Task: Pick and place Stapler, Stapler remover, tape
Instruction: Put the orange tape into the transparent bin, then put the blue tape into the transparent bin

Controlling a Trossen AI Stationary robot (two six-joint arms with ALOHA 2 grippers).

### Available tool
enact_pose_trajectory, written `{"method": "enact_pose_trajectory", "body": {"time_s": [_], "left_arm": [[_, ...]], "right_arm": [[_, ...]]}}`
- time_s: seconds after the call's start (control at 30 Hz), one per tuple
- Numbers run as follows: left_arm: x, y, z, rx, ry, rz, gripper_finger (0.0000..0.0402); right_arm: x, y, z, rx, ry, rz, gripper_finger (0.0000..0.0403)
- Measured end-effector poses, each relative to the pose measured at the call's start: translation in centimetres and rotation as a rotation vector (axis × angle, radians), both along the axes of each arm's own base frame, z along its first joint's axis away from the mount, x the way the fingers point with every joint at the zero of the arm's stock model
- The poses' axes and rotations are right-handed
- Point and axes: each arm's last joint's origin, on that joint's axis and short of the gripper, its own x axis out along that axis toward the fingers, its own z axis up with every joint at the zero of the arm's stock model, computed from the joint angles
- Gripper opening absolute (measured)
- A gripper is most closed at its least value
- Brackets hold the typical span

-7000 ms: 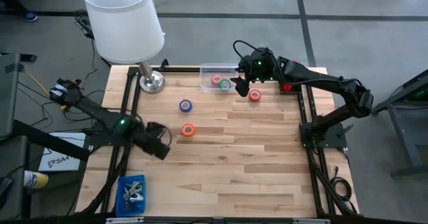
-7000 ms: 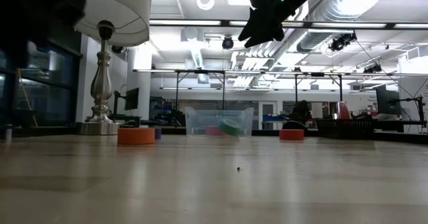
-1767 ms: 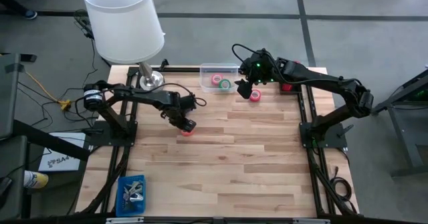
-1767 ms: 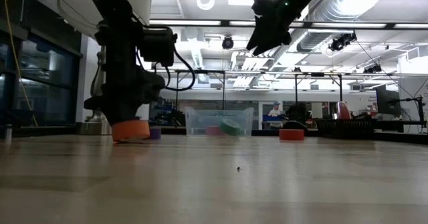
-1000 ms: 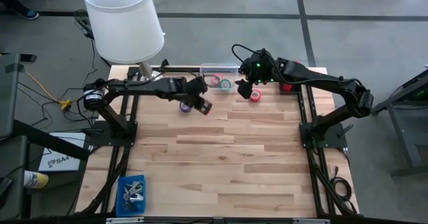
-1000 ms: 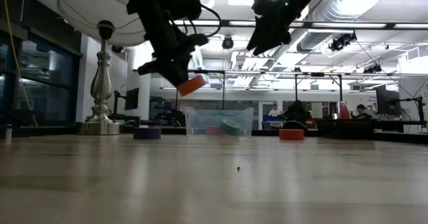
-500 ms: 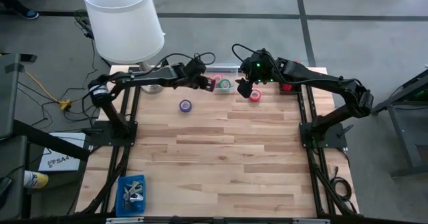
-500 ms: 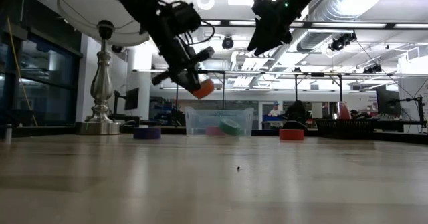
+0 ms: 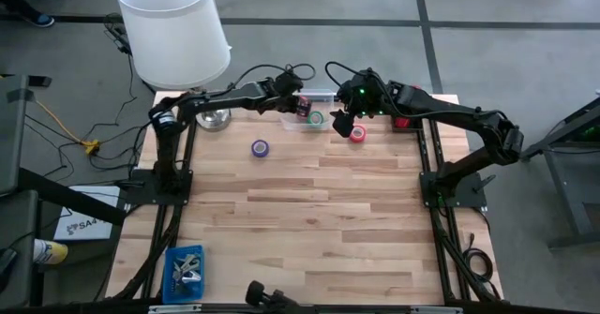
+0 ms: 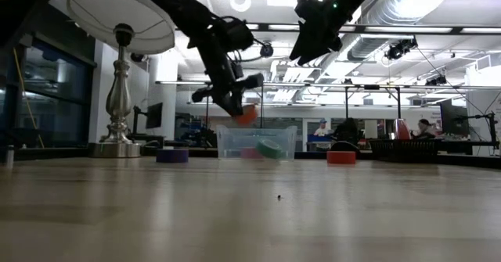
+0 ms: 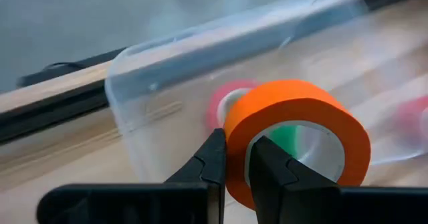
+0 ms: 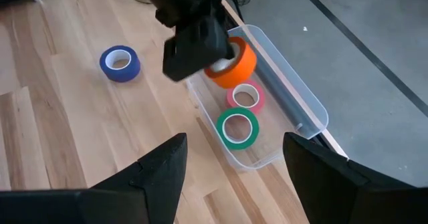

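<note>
My left gripper (image 9: pixel 298 106) is shut on an orange tape roll (image 11: pixel 294 130) and hangs over the left end of a clear plastic bin (image 9: pixel 322 96) at the table's far edge. A pink roll (image 12: pixel 245 97) and a green roll (image 12: pixel 237 129) lie in the bin, the green one tilted against the pink. My right gripper (image 9: pixel 339 122) hovers open just right of the bin, with nothing between its fingers. A purple roll (image 9: pixel 261 148) and a red roll (image 9: pixel 357 133) lie flat on the table. A red thing (image 9: pixel 402 122), perhaps the stapler, shows partly under the right arm. My left gripper pinches the orange roll's wall (image 11: pixel 237 167) between its two fingers, one finger (image 11: pixel 271 170) inside the ring and the other outside. The roll is lifted clear and tilted above the bin (image 10: pixel 246 115).
A lamp with a white shade (image 9: pixel 173 28) stands at the far left corner on its metal base (image 9: pixel 213 115). A blue tray (image 9: pixel 183 267) with silvery claw-shaped pieces sits at the near left corner. The middle and near part of the wooden table (image 9: pixel 319 230) is bare.
My left gripper has carried the orange roll toward the far edge and to the right, from near the purple roll to above the bin's left end, sinking a little. It stays shut on the roll. The right arm has kept still.
</note>
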Motion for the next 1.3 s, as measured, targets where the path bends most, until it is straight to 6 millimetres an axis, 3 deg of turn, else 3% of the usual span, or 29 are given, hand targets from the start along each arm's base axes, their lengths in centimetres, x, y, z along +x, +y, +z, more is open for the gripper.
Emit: {"method": "enact_pose_trajectory", "body": {"time_s": [0.13,0.3,0.7,1.0,1.3], "left_arm": [[0.9,0.7,-0.3,0.019,0.122,-0.014,0.0033],[1.6,1.2,0.1,0.052,0.152,-0.039,0.0033],[1.3,1.0,-0.8,0.002,0.26,-0.062,0.0033],[1.3,1.0,-0.8,-0.002,0.255,-0.057,0.0118],[0.9,0.7,0.0,-0.028,0.253,-0.074,0.0137]], "right_arm": [[0.0,0.0,0.0,0.0,0.0,0.0,0.0239],[0.0,0.0,0.0,0.0,0.0,0.001,0.0239],[0.0,0.0,0.0,-0.004,0.002,-0.001,0.0239],[0.0,0.0,0.0,-0.004,0.002,-0.005,0.0239],[0.0,0.0,-0.1,0.007,0.008,0.002,0.0239]]}}
